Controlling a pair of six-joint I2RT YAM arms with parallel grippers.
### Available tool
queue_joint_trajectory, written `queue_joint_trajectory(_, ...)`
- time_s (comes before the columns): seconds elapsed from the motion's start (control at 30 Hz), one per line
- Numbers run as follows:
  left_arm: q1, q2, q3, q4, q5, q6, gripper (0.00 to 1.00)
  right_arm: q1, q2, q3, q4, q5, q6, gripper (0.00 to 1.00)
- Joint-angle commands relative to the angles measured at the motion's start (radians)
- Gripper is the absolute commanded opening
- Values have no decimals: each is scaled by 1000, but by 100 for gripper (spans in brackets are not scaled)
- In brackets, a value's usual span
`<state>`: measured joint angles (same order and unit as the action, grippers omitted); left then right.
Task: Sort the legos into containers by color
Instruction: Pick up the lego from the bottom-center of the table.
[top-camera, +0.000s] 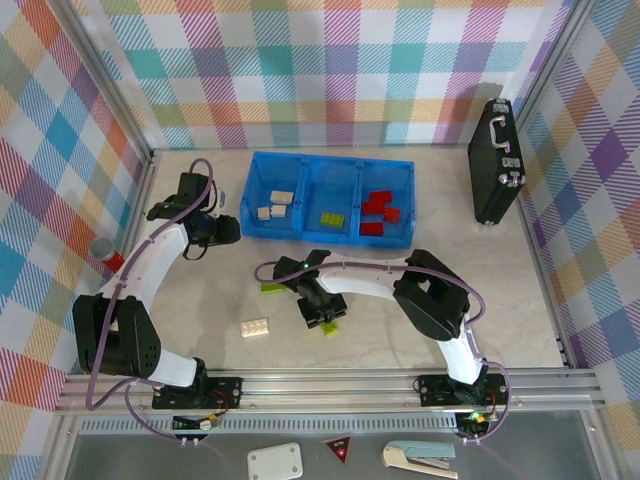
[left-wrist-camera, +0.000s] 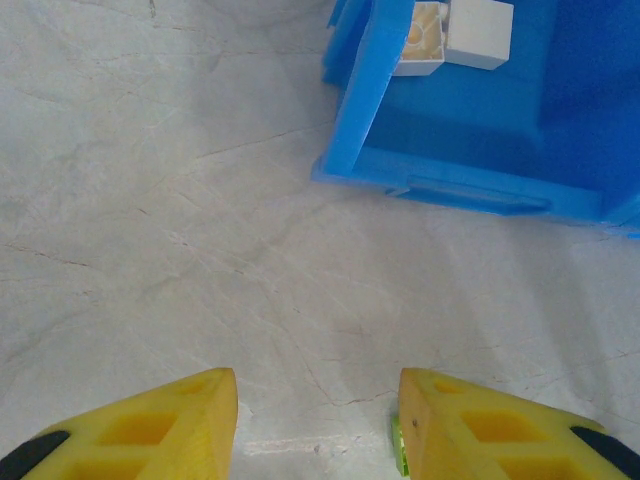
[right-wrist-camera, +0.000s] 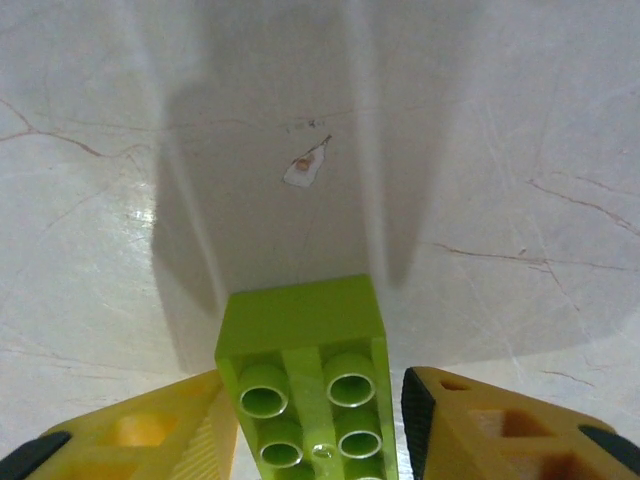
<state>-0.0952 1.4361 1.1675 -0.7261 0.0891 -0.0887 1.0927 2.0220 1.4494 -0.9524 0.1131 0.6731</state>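
The legos are partly sorted: cream, lime and red bricks lie in the left, middle and right compartments of the blue tray (top-camera: 262, 236) at the far side of the table, while a cream brick (top-camera: 255, 327) and a flat lime piece (top-camera: 272, 288) lie loose on the near half. The step in hand looks like the pick-up of a lime green brick (right-wrist-camera: 300, 335), which lies studs up on the marbled tabletop near the middle. The right gripper (right-wrist-camera: 318, 385) straddles it, and its yellow fingers (right-wrist-camera: 160, 430) are open beside the brick's two long sides, not yet grasping it. The brick does not look lifted yet. The next move, as I judge it, calls for closing the fingers, a straight lift, a carry to the far side, and a release over the middle compartment (top-camera: 335, 195), where a lime brick already lies. The left gripper (left-wrist-camera: 315, 378) hangs over bare table just beside the tray's near left corner, fingers parted and gripping nothing.
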Motion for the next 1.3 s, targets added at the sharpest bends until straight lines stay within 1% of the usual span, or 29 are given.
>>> queue_joint_trajectory(0.0,12,-18,-17,7,14,-3,46,6,18,25,-29,8,1,46)
queue_joint_trajectory(0.13,12,-21,-17,9,18,-3,47,6,22,32,-30,6,-4,40)
queue_joint_trajectory(0.43,11,-28,-19,8,2,-3,49,6,16,56,-39,21,-19,34)
queue_joint_trajectory(0.83,12,-23,-19,9,-11,-2,49,2,-2,122,-72,57,-49,33)
queue_joint_trajectory(1.27,12,-32,-24,14,2,0,48,-59,11,240,-111,79,-123,33)
